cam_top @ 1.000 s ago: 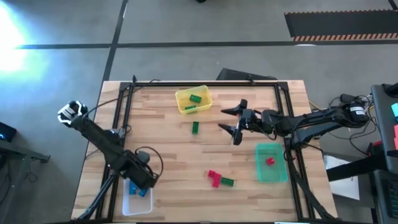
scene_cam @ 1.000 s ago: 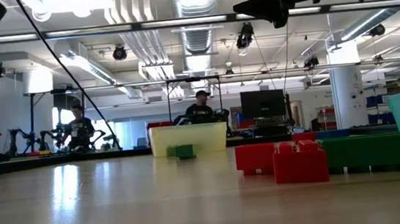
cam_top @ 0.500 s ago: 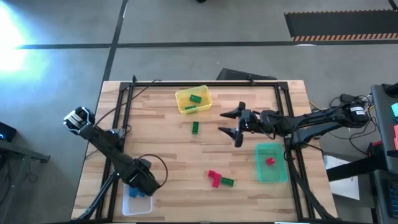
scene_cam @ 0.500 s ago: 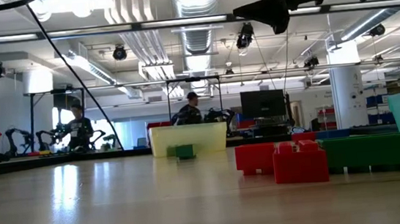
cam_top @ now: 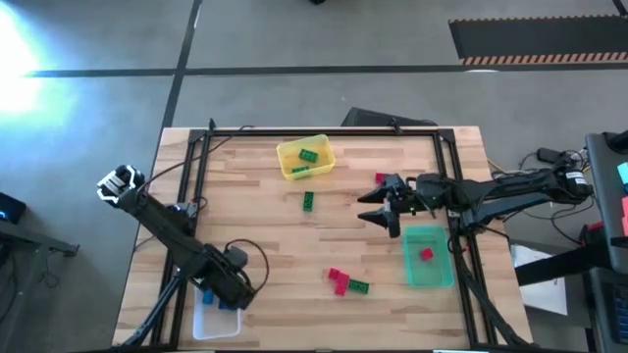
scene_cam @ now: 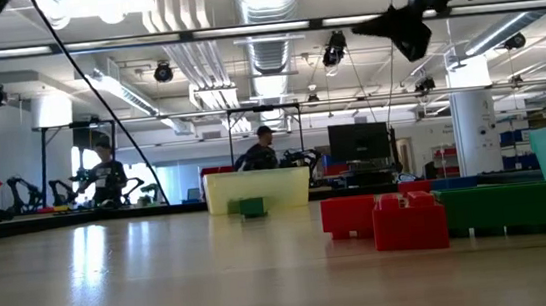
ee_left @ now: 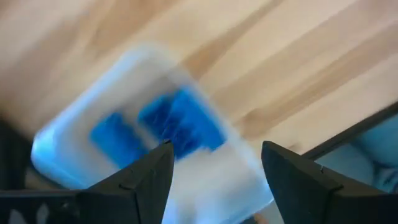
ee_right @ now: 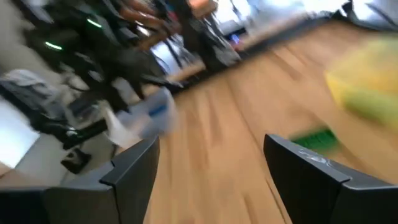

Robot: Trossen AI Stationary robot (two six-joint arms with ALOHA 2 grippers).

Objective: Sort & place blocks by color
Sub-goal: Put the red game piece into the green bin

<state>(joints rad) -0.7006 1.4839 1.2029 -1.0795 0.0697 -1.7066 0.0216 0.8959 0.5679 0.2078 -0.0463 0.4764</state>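
My right gripper is open and hangs above the table, just left of the translucent green bin, which holds one red block. A small red bit shows by its far finger. My left gripper is open over the clear bin, above the blue blocks inside it. A green block lies near the yellow bin, which holds green blocks. Red blocks and a green block lie together near the table's near edge.
A black frame runs around the tabletop, with cables along its left and right sides. In the low view the red blocks and a green block stand close to the camera. People and equipment show far behind the table.
My right gripper has moved toward the table's right edge and a little nearer, ending beside the green bin, its fingers still spread. My left gripper has edged toward the near edge over the clear bin. No block has moved.
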